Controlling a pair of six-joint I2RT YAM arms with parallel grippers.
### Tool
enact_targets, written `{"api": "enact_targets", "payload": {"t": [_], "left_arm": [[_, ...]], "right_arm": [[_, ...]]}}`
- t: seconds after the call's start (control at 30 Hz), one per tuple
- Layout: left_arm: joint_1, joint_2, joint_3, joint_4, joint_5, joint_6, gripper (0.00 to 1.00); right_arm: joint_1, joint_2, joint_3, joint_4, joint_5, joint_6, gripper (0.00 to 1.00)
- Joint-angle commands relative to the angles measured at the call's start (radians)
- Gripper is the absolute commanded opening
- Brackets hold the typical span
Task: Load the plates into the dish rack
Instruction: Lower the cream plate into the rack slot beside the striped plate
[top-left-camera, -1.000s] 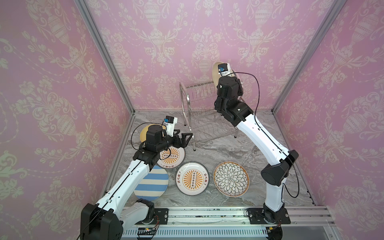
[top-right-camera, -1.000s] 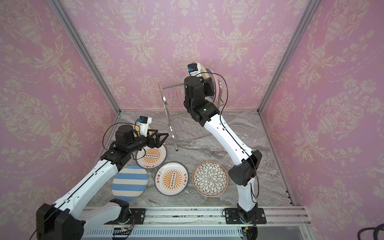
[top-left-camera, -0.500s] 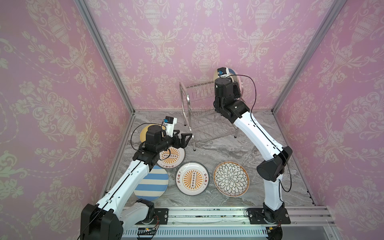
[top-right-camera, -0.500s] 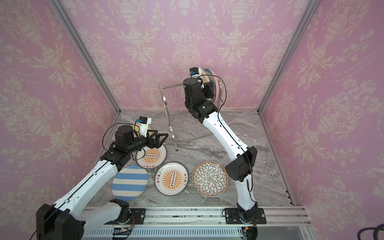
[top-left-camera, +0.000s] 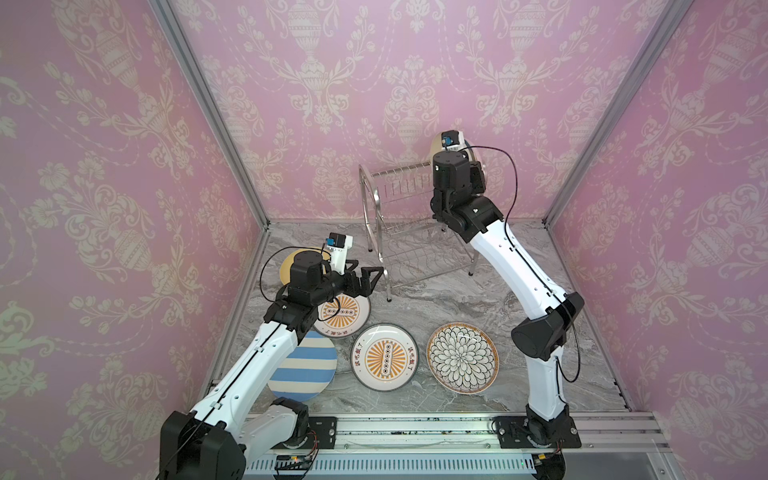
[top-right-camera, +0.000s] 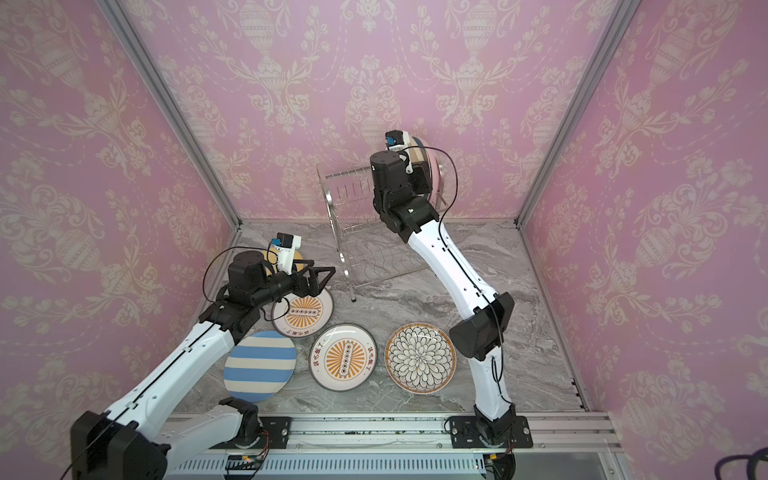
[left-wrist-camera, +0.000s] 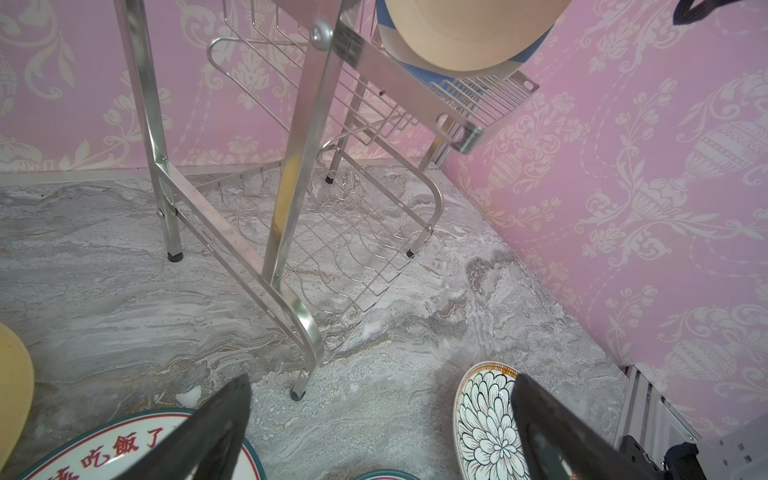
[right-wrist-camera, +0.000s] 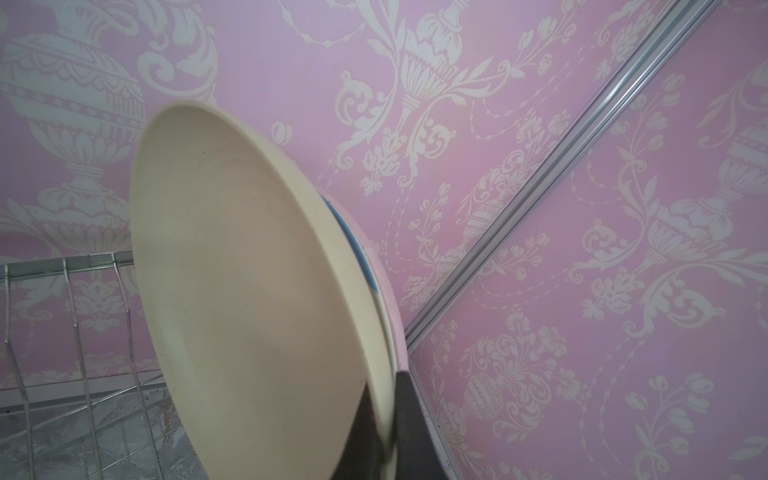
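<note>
Right wrist view: the right gripper (right-wrist-camera: 382, 399) clamps the rim of a round plain beige plate (right-wrist-camera: 249, 291), upright over the upper tier of the shiny steel wire dish rack (top-left-camera: 415, 245). The left gripper (top-left-camera: 368, 270) hovers with jaws apart, empty.

Under the parted left jaws: a sunburst plate (top-right-camera: 305, 313) flat on the counter (top-right-camera: 395, 299). Just past their tips: the dish rack (top-right-camera: 365, 249). Nearer the camera than those jaws: striped plate (top-right-camera: 259, 365), second sunburst plate (top-right-camera: 344, 357), petal plate (top-right-camera: 419, 358). By the hidden right jaws, atop the rack: beige plate (top-right-camera: 415, 156) on edge, pink plate (top-right-camera: 434, 172) behind.
</note>
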Motion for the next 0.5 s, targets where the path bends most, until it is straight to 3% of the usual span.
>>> {"api": "enact_targets", "payload": {"t": [0.0, 0.47], "left_arm": [[0.010, -0.028, -0.015, -0.004, 0.021, -0.009, 0.99], [0.012, -0.030, -0.009, -0.011, 0.023, -0.007, 0.99]], "right_arm": [[0.001, 0.012, 0.016, -0.002, -0.010, 0.035, 0.00], [-0.005, 0.039, 0.008, -0.043, -0.006, 0.068, 0.00]]}}
